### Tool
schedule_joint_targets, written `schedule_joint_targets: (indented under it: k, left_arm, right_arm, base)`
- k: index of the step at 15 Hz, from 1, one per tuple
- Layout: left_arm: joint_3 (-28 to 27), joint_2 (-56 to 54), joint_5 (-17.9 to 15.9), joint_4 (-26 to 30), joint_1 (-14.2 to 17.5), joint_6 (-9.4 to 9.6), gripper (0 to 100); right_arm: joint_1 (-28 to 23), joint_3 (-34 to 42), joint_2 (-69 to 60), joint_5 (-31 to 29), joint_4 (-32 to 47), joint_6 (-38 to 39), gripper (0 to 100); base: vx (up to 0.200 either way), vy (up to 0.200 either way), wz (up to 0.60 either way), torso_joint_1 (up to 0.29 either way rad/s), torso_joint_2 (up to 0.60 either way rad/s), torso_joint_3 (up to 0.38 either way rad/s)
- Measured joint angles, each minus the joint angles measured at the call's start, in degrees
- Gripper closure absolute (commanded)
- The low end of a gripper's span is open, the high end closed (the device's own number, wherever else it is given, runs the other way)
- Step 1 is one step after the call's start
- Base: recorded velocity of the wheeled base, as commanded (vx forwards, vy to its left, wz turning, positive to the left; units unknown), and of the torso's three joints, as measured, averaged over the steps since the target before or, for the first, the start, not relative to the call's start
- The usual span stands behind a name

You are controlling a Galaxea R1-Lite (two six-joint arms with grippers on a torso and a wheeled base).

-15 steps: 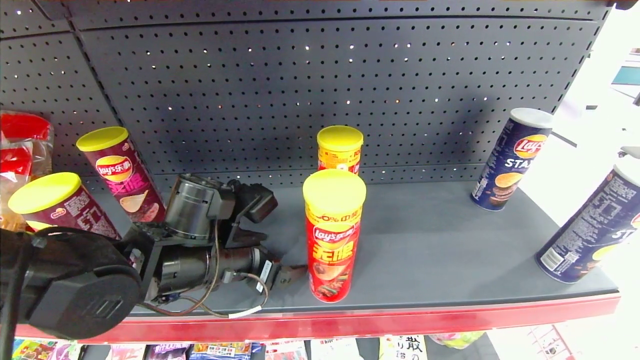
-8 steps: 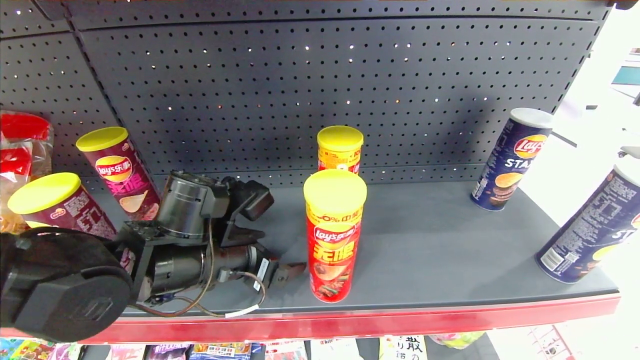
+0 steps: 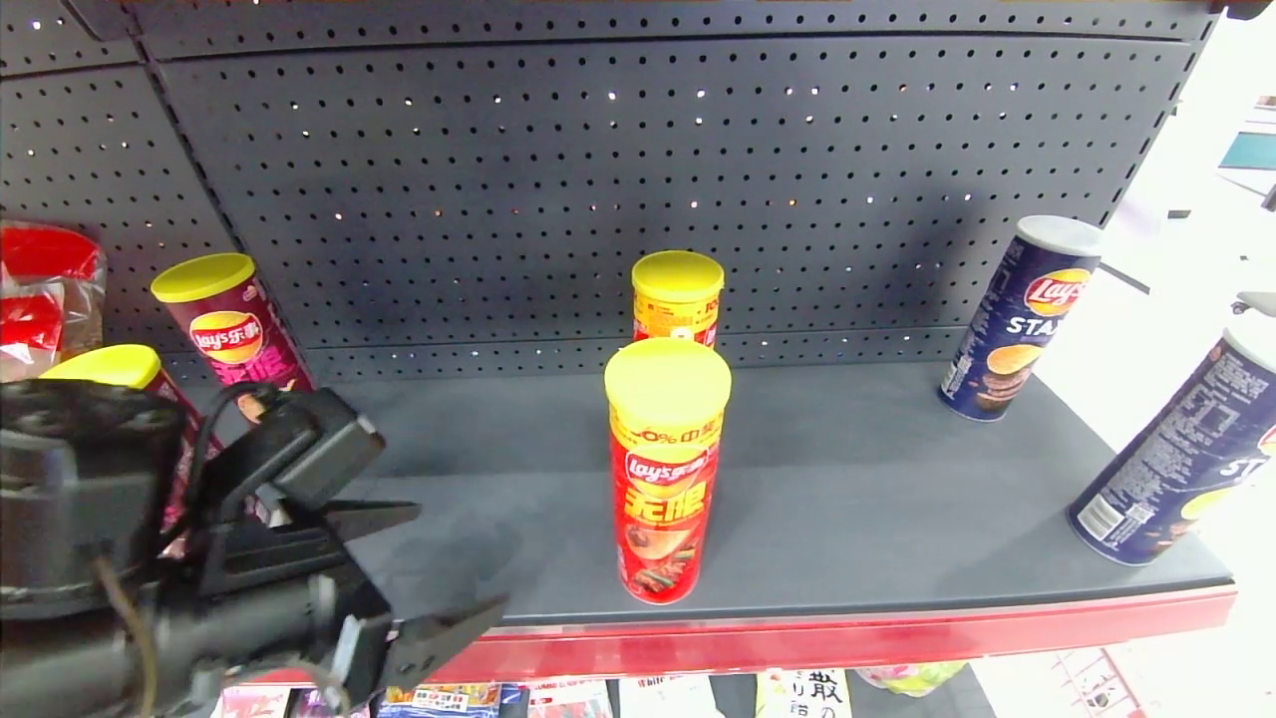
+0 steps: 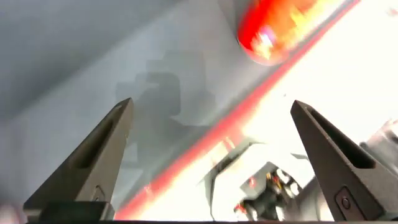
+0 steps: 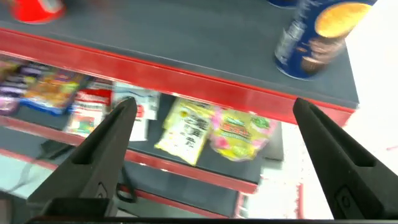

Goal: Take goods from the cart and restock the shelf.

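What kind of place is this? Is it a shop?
Most likely a shop aisle: a grey shelf with a red front edge and a pegboard back, chip cans standing on it, and snack packets on the level below.

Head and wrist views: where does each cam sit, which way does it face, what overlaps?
Head view: on the head, facing forward and down at shelf, red can, blue can; left hand open, lower left.
Left wrist view: on the left wrist, facing the shelf's front edge and red can; left hand open.
Right wrist view: on the right wrist, facing the shelf edge, blue can, packets below; right hand open.
Shared: red can, head and left wrist; blue can, head and right wrist.
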Motion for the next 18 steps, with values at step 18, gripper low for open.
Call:
schedule_joint_targets:
  k: [18]
  left_arm:
    - [7.5, -66.0, 19.6, 47.1, 34.0, -9.29, 0]
  right_arm:
    - [-23.6, 4.2, -8.4, 8.0, 0.4, -2.5, 0]
  base:
    - [0.0, 0.0, 0.0, 0.0, 0.0, 0.0]
